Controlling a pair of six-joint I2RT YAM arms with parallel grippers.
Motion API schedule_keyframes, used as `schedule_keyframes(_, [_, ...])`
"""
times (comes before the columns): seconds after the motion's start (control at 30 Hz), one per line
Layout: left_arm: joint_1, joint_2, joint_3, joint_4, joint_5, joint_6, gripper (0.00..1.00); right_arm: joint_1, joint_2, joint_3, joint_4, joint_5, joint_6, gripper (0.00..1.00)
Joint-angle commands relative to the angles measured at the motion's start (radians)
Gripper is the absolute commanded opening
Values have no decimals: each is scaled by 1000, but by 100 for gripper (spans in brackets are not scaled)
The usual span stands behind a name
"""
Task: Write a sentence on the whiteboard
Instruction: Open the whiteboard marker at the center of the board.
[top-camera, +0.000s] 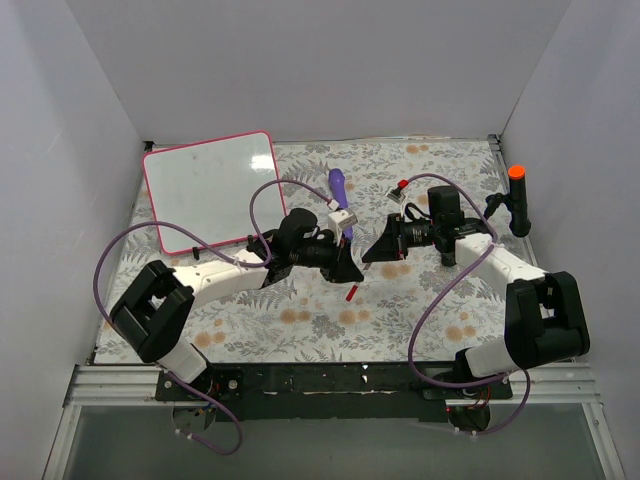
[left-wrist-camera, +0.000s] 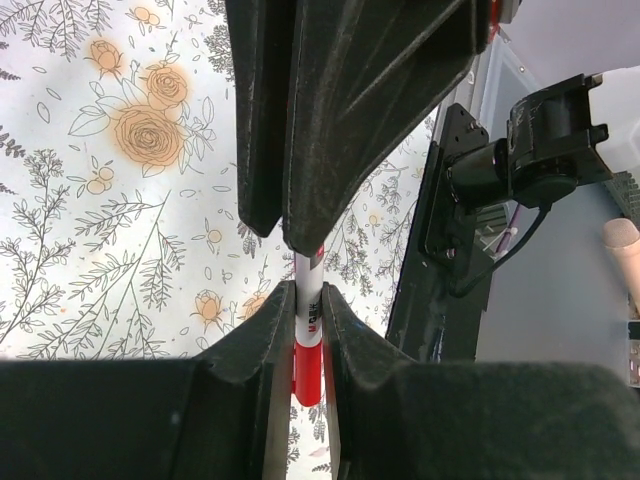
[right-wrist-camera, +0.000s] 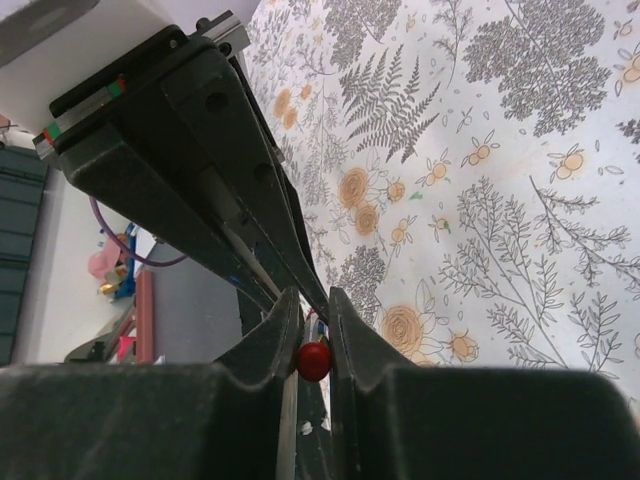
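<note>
- One whiteboard lies flat at 10 o'clock on the floral table. Its long axis runs roughly 9 to 3, and its left edge is near the wall.
- The left gripper is clamped on one red-and-white marker, which runs roughly 1 to 7 in the top view.
- The right gripper is pinched on the marker's red end.
- A strip of cloth shows between the board's near edge and the left arm.

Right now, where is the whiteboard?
In the top view, the whiteboard lies flat at the far left corner of the table, left of the purple stick.
</note>
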Motion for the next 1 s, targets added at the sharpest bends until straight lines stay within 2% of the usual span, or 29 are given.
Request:
schedule_keyframes(0.0, [-6,-15,28,24,-15,17,0,4,-15,38,32,-31,4,1])
schedule_keyframes(0.07, [-6,-34,14,44,-30,6,4,6,-35,33,32,-29,2,1])
schedule_keyframes(0.1, [-6,-63,5,52,-44,0,11,3,-41,35,32,-20,1,1])
schedule_keyframes(0.13, [-6,-80,-5,60,-74,-8,29,0,-49,36,32,-20,-1,1])
schedule_keyframes(0.23, [-6,-176,-51,93,-131,-28,55,-25,-72,38,32,-23,1,1])
schedule_keyframes(0.27, [-4,-204,-80,107,-142,-33,70,-45,-82,39,32,-28,5,1])
schedule_keyframes(0.3, [-1,-230,-95,115,-154,-40,77,-55,-85,43,31,-44,22,1])
schedule_keyframes(0.33, [-1,-292,-119,127,-171,-48,98,-65,-91,47,32,-57,28,1])
schedule_keyframes(0.43, [5,-420,-231,196,-269,-114,98,-82,-116,64,32,-92,53,1])
schedule_keyframes(0.5, [14,-469,-314,279,-233,-109,98,-86,-136,70,29,-109,68,1])
schedule_keyframes(0.57, [13,-488,-334,299,-193,-83,98,-88,-153,75,32,-115,86,1])
schedule_keyframes(0.67, [10,-437,-331,293,-104,-68,95,-89,-173,76,64,-129,125,1])
schedule_keyframes(0.7, [2,-420,-327,288,-79,-62,98,-88,-176,76,66,-130,134,1])
schedule_keyframes(0.87, [-59,-345,-285,267,-124,32,98,-108,-210,30,127,-149,191,1])
schedule_keyframes(0.97, [-73,-298,-249,271,-112,47,93,-123,-226,12,153,-155,203,1])
